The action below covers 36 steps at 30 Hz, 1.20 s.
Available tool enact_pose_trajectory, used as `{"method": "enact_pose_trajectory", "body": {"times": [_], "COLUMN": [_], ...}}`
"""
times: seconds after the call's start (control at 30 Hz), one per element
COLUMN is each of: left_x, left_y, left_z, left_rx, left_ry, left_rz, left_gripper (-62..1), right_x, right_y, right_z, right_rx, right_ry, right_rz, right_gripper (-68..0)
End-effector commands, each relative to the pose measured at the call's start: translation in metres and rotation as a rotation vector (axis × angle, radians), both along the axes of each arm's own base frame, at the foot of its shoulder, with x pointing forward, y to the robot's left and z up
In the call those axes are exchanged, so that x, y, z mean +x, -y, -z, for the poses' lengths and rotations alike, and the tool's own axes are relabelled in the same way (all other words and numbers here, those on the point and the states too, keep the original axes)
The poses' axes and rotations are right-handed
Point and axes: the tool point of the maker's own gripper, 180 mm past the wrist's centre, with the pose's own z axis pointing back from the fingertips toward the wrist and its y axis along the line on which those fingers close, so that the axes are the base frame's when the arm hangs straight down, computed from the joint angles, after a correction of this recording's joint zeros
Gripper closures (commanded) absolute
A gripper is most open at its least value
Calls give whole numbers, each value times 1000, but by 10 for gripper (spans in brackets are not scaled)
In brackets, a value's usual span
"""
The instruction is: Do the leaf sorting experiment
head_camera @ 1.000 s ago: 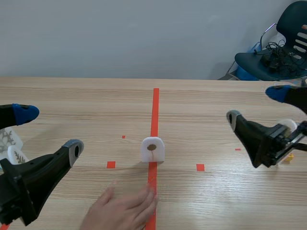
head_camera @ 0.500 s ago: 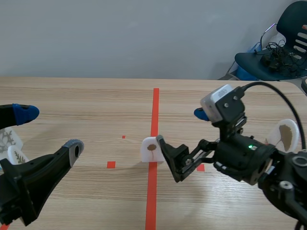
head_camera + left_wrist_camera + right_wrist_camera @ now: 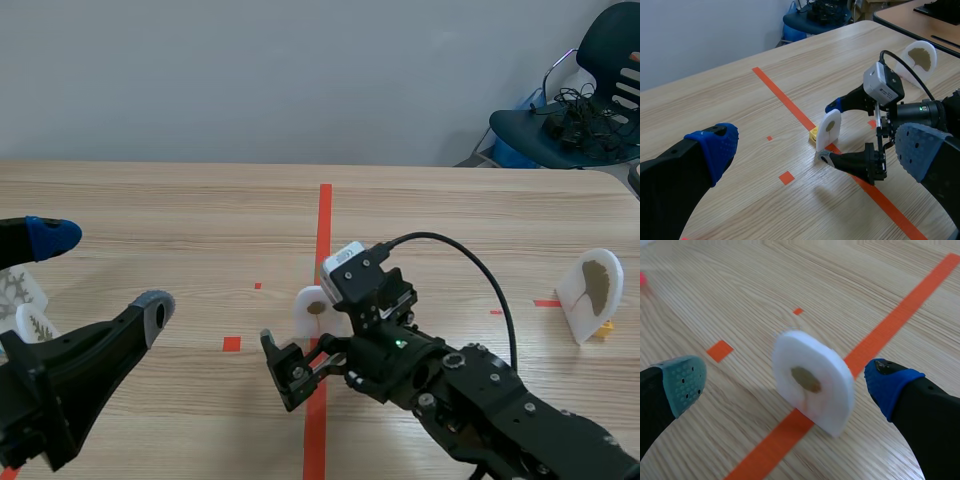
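Observation:
A white arch-shaped block (image 3: 316,306) with a brown leaf mark on its face stands upright on the red centre line. It also shows in the left wrist view as the block (image 3: 830,129) on a small yellow foot. My right gripper (image 3: 305,325) has come in from the right and stands open astride it. In the right wrist view the block (image 3: 812,382) sits between the pads, touching neither, inside the right gripper (image 3: 787,382). My left gripper (image 3: 100,272) is open at the near left, holding nothing, and the left gripper (image 3: 817,147) faces the block from a distance.
A second white leaf block (image 3: 590,290) stands at the right edge of the table. Two more white blocks (image 3: 25,312) sit at the left edge behind my left arm. A chair (image 3: 575,110) stands beyond the table's far right corner.
The person's hand at the near edge has gone. My right arm swung from the far right to the middle and lowered its open gripper around the centre block. The left arm kept still.

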Motion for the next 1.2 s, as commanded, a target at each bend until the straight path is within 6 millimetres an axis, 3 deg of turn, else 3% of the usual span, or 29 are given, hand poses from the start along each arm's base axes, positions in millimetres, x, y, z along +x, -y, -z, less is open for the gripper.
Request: {"method": "enact_pose_trajectory", "body": {"times": [0.0,0.2,0.4,0.53,0.7,0.83,1.0,1.17], "left_x": [1,1,1,1,1,1,1,1], "left_y": [2,2,2,2,2,2,2,2], "left_z": [-7,-7,-7,-7,-7,-7,-7,-7], "left_rx": [-23,-23,-23,-23,-23,-23,-23,-23], "left_ry": [21,20,20,20,20,20,20,20], "left_rz": [-4,-4,-4,-4,-4,-4,-4,-4], "left_gripper": [-623,-623,-623,-623,-623,-623,-623,-623], "right_x": [7,-1,-2,-2,4,1,-13,-19], "right_y": [-5,-9,2,6,17,40,90,161], "right_z": [-16,-8,-2,-6,-29,-59,-92,-104], "right_rx": [31,13,-13,-4,19,34,80,118], "right_ry": [41,18,21,44,130,197,218,204], "right_rz": [-3,-13,15,15,39,84,226,440], "right_gripper": [-631,-415,-173,-82,-62,-62,-63,-66]}}
